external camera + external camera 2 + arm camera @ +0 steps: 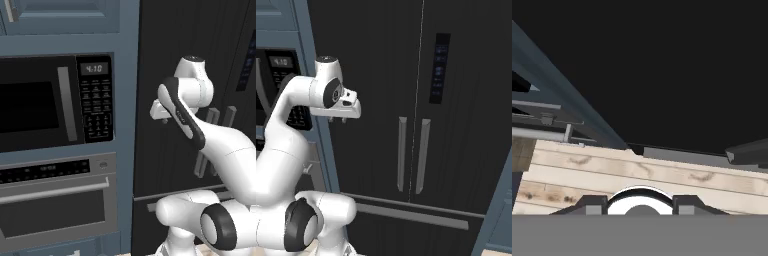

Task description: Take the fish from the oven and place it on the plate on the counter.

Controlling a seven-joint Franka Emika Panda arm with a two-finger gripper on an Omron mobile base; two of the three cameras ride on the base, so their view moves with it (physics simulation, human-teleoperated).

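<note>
Hand view looks down past the gripper (640, 204), whose 2 dark finger tips stand a little apart with nothing between them; whether it is released or clenched I cannot tell. Beyond the tips lies a pale wooden floor (662, 175), and beyond that the black fridge (662, 65) front, with a blue-grey cabinet edge (572, 105) slanting toward 10 o'clock.

Left base view has the white arm (200, 140) rising from 5 o'clock, folded up in front of the fridge (160, 60), its hand held high at mid-picture. At 8 o'clock, past the arm, sits the oven (55, 200), stainless steel, door shut, its long bar handle (55, 192) across the front under the black control strip (45, 172). Its window is dark and the fish cannot be seen through it. Directly above the oven, at 9 o'clock, is the black microwave (50, 105) with its keypad (96, 107) and lit display.

Right base view shows the gripper (337, 119) pointing downward at 10 o'clock, clear of everything, holding nothing. Farther back, the fridge's 2 vertical handles (411, 155) stand side by side at the centre, and a dark control panel (440, 67) sits toward 1 o'clock.
</note>
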